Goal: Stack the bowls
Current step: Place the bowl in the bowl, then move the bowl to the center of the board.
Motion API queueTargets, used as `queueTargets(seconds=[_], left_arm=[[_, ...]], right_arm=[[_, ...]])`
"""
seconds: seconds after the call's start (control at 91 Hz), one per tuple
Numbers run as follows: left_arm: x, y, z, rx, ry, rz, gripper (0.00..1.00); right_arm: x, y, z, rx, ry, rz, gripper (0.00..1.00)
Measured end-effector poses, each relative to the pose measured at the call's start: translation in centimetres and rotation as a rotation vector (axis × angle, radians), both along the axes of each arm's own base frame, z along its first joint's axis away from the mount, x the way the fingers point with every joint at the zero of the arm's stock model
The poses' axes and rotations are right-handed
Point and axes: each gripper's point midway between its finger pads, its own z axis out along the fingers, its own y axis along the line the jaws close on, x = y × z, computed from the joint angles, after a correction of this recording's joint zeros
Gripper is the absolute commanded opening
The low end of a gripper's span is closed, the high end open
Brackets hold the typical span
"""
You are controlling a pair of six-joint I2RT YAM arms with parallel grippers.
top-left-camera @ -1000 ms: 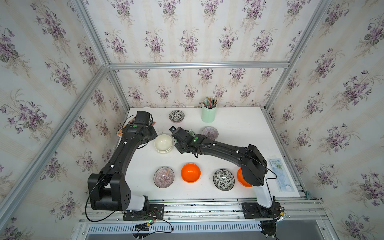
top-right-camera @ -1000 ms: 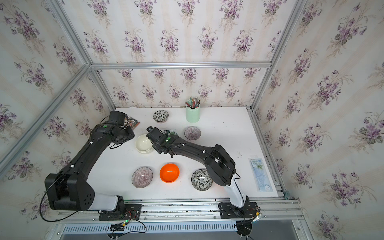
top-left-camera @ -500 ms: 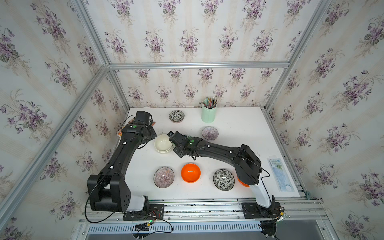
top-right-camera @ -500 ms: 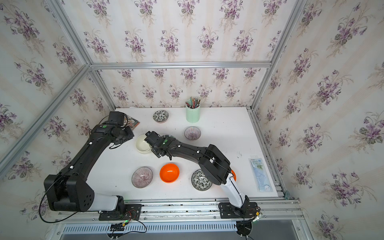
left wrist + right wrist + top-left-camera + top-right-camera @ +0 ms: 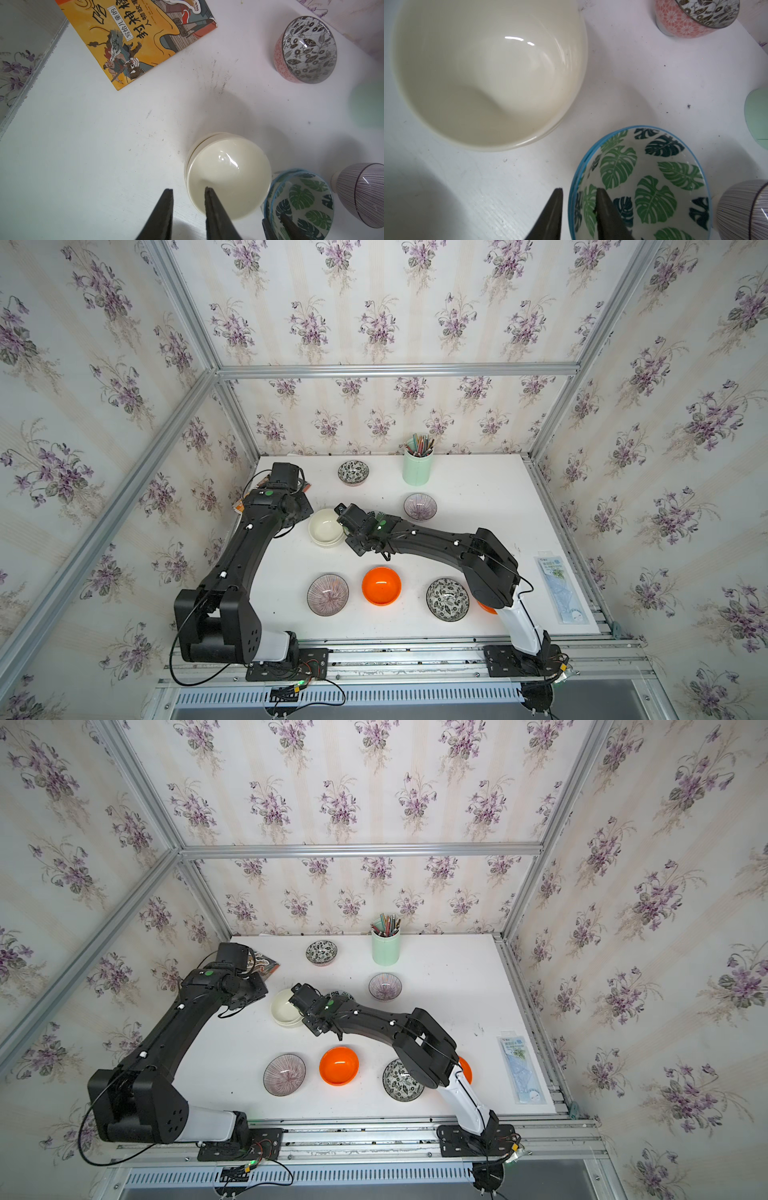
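In a top view the right arm reaches across the counter toward the cream bowls, and a low retreat could clip the orange bowl. In the left wrist view, the left pincer stands narrowly parted well above the cream bowls, so a lift would not tip that stack. In the right wrist view, the right pincer, narrowly parted and empty, straddles the rim of the leaf bowls, nested just beside the cream pair; a hooked finger would drag them over.
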Motion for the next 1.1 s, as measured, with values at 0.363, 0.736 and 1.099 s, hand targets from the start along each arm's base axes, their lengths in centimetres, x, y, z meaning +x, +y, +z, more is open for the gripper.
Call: queueTargets(seconds=[0.363, 0.736, 1.099], left_arm=[[-0.1, -0.2, 0.1, -0.007, -0.003, -0.005, 0.3], [-2.4, -0.5, 0.6, -0.017, -0.019, -0.031, 0.3], [-2.3, -0.5, 0.6, -0.017, -0.018, -0.031, 0.3]], right_arm=[[2.4, -5.8, 7.2, 0.191, -0.054, -0.128, 0.49], [11.7, -23.7, 3.5, 0.284, 0.022, -0.615, 0.55], [15.8, -27.1, 0.4, 0.313, 0.074, -0.725, 0.51]])
